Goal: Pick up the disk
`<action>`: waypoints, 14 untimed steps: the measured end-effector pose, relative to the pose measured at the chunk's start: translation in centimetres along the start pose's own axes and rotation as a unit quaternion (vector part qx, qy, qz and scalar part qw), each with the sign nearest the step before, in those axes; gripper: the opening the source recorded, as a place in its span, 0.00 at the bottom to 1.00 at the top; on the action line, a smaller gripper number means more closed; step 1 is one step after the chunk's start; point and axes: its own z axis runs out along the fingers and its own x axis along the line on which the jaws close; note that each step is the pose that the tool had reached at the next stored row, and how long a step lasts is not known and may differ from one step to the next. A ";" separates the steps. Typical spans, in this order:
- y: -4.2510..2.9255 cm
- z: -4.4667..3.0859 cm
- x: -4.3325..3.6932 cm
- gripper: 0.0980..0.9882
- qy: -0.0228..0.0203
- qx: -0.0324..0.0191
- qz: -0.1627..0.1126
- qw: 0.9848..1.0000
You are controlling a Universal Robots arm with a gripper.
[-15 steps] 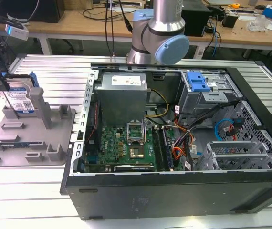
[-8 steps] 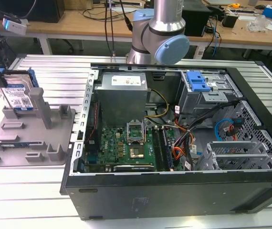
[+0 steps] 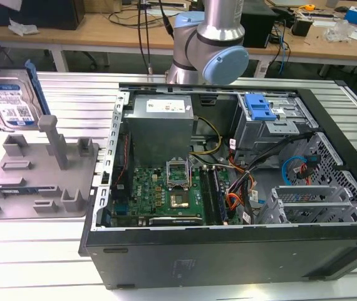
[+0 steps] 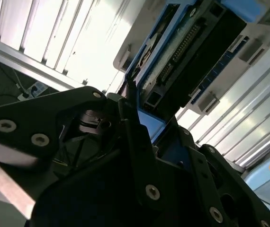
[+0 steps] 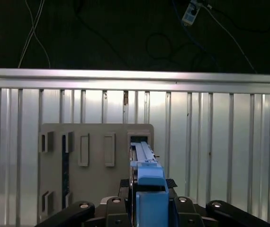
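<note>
Lift stage of the pick, by the look of it: flat silver-grey hard drive with white-and-blue label and blue plastic side rails (image 3: 10,100) hanging on edge in the air, clear above the grey plastic fixture with upright posts (image 3: 37,179), at the exterior view's left. Black gripper (image 5: 147,201) clamped on the disk, blue rail end caught between dark finger links in the first wrist view; same grasp seen from below in the second wrist view, one black finger (image 4: 135,127) pressed against the blue rail with the drive's connector edge (image 4: 182,52) running away from the jaws. Disk upright, label face toward the exterior camera, no contact with fixture visible. Fixture lying directly beneath the drive in the first wrist view, resting on the ribbed aluminium table (image 3: 66,84), a thin dark-blue board still in its slots. Open black computer case (image 3: 228,207) well apart, toward the exterior view's right, with bright blue plastic drive bracket (image 3: 258,106) untouched inside. Silver arm segment with pale blue joint cap (image 3: 225,63) standing behind the case. Judgement: pick essentially achieved; any further move calling for a steady hold, grip narrow and near one end of the drive, so some risk of tilt or slip if swung quickly.
</note>
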 end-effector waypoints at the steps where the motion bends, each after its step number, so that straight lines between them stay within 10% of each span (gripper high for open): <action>1: 0.01 -0.62 0.01 0.30 0.000 0.000 0.000 1.000; 14: 0.16 -8.77 0.15 0.30 -0.001 0.000 0.000 1.000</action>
